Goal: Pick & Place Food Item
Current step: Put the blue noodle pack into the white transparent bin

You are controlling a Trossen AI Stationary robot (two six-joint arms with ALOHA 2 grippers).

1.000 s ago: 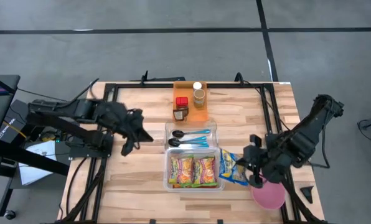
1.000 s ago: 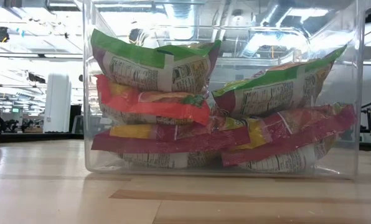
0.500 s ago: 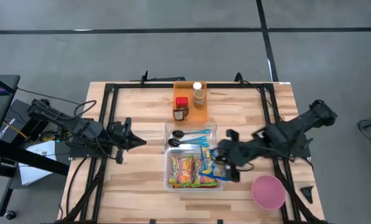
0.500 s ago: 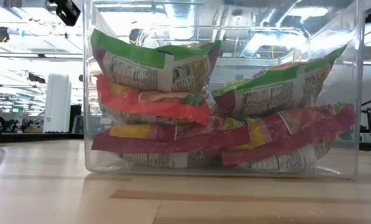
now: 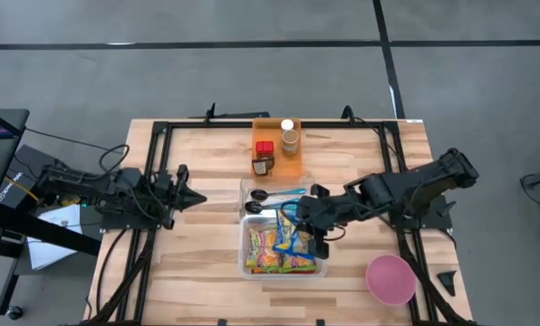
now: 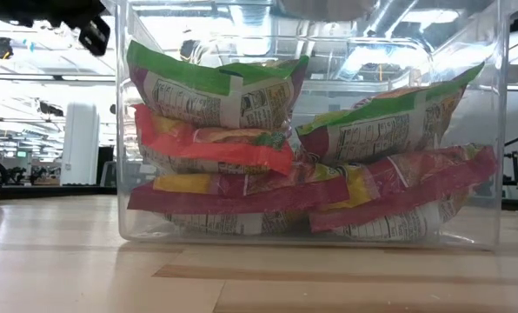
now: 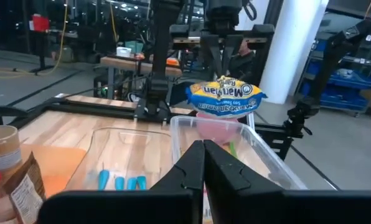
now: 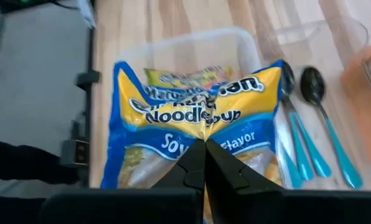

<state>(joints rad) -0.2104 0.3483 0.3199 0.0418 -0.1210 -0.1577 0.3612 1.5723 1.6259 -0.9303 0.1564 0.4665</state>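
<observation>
The right gripper [image 5: 308,224] reaches over the clear bin [image 5: 246,264] from its far-right side, its fingers pinched tight on the middle of a yellow and blue noodle packet [image 5: 293,228]. In the right wrist view the packet [image 8: 195,134] hangs below the closed fingers, spread flat, directly above the open bin [image 8: 248,37]. From the left wrist view the same packet [image 7: 224,99] shows lifted clear of the bin's rim [image 7: 235,130], not touching it.

Inside the bin lie more packets [image 6: 215,87] in green, red and yellow wrappers, stacked against its walls. Just behind the bin sits a smaller clear tray [image 5: 248,184] holding spoons [image 5: 272,195] with blue handles. Farther behind that is an orange tray [image 5: 297,166] with small jars [image 5: 289,139]. A pink bowl [image 5: 390,279] rests to the right of the bin, near the table's front edge.

The left gripper [image 5: 190,197] waits well to the left of the bin; its fingers look closed and empty, though the view is narrow.
</observation>
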